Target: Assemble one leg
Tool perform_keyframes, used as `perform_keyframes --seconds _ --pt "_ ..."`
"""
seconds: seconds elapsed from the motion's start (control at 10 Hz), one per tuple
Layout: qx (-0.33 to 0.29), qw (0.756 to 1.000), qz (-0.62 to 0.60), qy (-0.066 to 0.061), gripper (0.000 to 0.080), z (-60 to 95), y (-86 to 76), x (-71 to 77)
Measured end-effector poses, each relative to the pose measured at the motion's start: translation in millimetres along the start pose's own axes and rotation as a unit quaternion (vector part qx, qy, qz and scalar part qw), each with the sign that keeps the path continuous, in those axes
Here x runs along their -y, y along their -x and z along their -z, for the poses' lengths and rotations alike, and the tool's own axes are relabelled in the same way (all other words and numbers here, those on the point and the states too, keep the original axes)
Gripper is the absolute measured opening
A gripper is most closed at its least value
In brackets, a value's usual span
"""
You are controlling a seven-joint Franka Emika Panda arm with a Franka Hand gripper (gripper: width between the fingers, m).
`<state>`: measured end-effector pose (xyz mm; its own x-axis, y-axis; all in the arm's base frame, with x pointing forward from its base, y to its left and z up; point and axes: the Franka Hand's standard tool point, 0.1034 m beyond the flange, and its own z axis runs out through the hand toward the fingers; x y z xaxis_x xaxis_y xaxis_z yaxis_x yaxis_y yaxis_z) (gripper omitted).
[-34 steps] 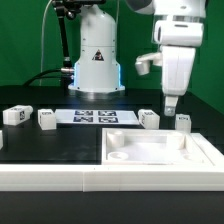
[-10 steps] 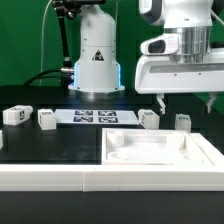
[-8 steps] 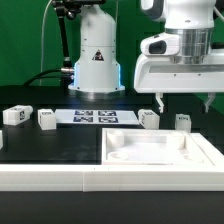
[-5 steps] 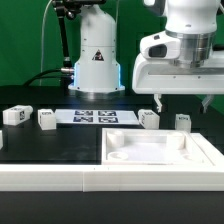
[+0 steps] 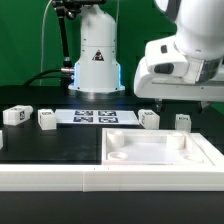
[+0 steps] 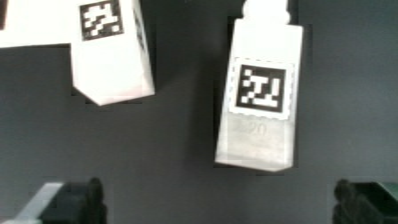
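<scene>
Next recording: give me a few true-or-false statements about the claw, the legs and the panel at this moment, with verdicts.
1. The claw is open and empty. True.
2. Four legs lie loose on the table. True.
3. One leg stands in a socket of the white panel. False: no leg is on the panel.
4. The claw hangs over the two legs on the exterior view's left. False: it is above the two on the exterior view's right.
</scene>
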<state>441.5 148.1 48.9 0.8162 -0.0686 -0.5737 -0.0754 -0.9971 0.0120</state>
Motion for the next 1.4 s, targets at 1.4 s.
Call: perform_keyframes --seconds 1.4 --pt "0.152 0.988 -0.013 0.021 0.0369 -54.6 -0.2 7.5"
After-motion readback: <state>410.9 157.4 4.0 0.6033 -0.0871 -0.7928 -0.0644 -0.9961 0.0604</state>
